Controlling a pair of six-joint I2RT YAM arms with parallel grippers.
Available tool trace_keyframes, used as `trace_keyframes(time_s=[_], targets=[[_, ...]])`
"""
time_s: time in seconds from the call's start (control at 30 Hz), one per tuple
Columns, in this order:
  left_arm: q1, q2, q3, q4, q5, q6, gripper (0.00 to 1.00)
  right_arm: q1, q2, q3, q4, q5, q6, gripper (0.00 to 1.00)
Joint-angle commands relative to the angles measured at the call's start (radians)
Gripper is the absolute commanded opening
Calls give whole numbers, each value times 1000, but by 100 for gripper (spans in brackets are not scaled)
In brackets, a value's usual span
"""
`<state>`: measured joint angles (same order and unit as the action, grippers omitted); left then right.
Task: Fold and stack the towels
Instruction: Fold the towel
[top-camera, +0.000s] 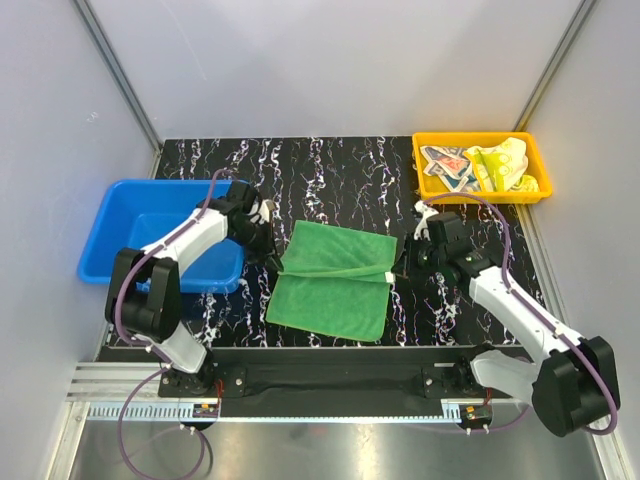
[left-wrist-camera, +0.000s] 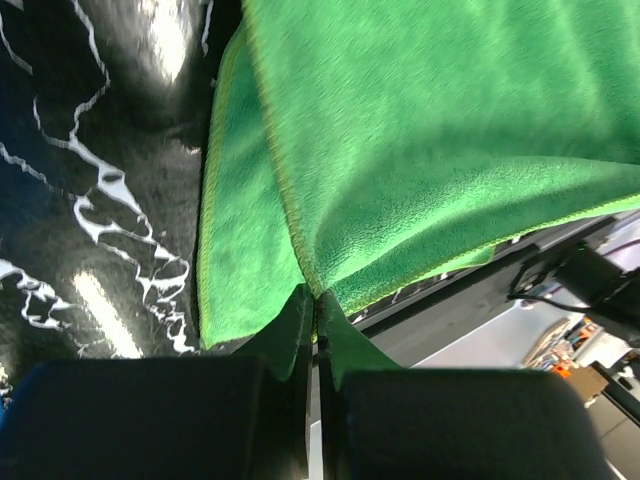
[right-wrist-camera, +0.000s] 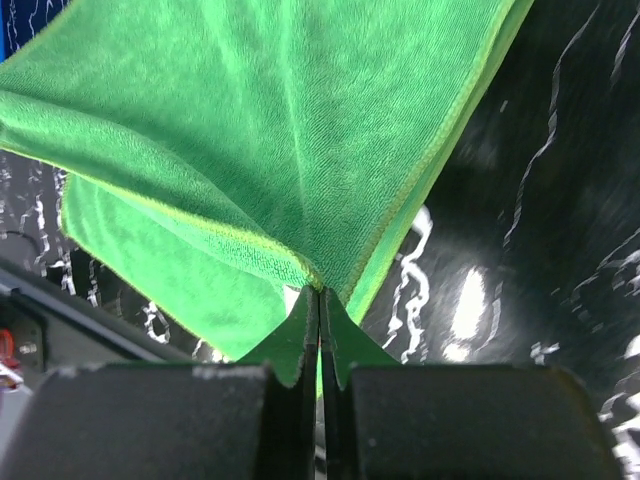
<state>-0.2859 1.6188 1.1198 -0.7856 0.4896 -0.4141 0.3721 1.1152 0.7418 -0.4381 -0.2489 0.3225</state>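
Black marbled tabletop carries the green microfibre towel at its middle, half doubled over itself. The left hand is pinched tight on one corner of the raised layer, the right hand on the opposite corner. The pale yellow towel and cream printed towel lie in the yellow tray, far right.

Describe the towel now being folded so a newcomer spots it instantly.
On the black marbled table, between the blue tub and the yellow tray, lies the green towel. Unlike the printed cloths in the tray, it is plain green, half folded.
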Motion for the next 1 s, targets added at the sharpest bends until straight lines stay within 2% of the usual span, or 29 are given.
trace_keyframes(time_s=[0.0, 0.3, 0.47, 0.53, 0.57, 0.6, 0.67, 0.77, 0.8, 0.97], targets=[[-12, -65, -32, 11, -59, 20, 0, 22, -31, -42, -4, -13, 105, 0], [-50, -66, -110, 34, -114, 18, 0, 77, -37, -123, -31, -41, 188, 3], [-90, -62, -150, 40, -183, 11, 0, 108, -2, -159, -45, -113, 245, 15], [-105, -59, -158, 37, -186, 11, 6, 111, -3, -162, -73, -92, 248, 23], [-110, -60, -156, 26, -207, 11, 13, 108, -14, -163, -91, -83, 248, 32], [-114, -62, -149, 23, -218, 12, 17, 110, -21, -165, -90, -78, 256, 34], [-119, -79, -140, 8, -235, 11, 24, 110, -40, -159, -93, -72, 266, 35], [-127, -105, -97, -29, -250, 5, 33, 110, -43, -113, -113, 6, 286, 36], [-131, -111, -60, -41, -256, 1, 38, 110, -40, -92, -105, 58, 294, 36], [-139, -128, 61, -86, -281, 8, 43, 110, 84, -27, 1, 241, 305, 35]])
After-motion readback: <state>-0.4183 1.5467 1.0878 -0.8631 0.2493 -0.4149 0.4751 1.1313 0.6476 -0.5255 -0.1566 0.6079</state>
